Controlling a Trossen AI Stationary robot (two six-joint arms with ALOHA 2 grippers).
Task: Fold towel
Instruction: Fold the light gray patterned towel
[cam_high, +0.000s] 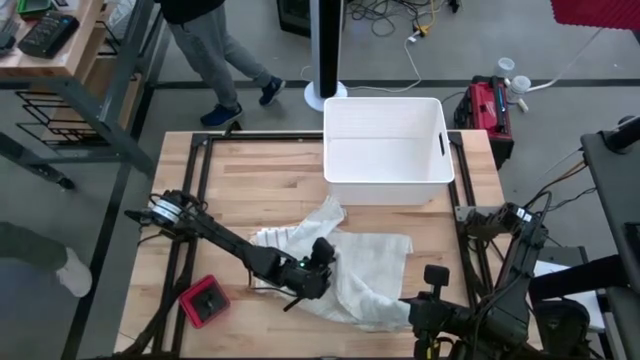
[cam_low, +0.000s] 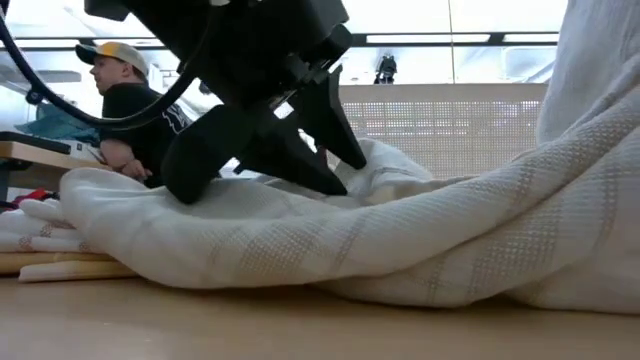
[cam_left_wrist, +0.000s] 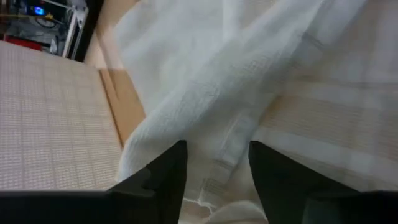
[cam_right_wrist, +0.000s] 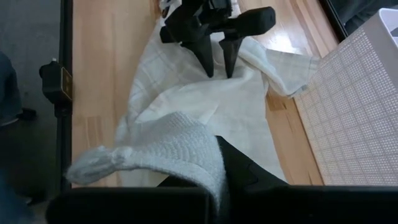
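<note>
At table centre the left gripper (cam_high: 322, 252) rests on the towel (cam_high: 375, 265), fingers apart, while at five o'clock the right gripper (cam_right_wrist: 214, 163) pinches the towel's corner.

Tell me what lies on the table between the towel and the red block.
Nothing: in the high view only bare wood separates the towel from the red block on the table. The left arm's link passes just above that stretch, toward the left gripper.

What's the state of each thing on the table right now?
towel: crumpled, not folded, one corner held up
left gripper: open, fingers down on the towel
right gripper: shut on the towel's near corner
white bin: upright, nothing seen inside
red block: lying apart from the towel
</note>
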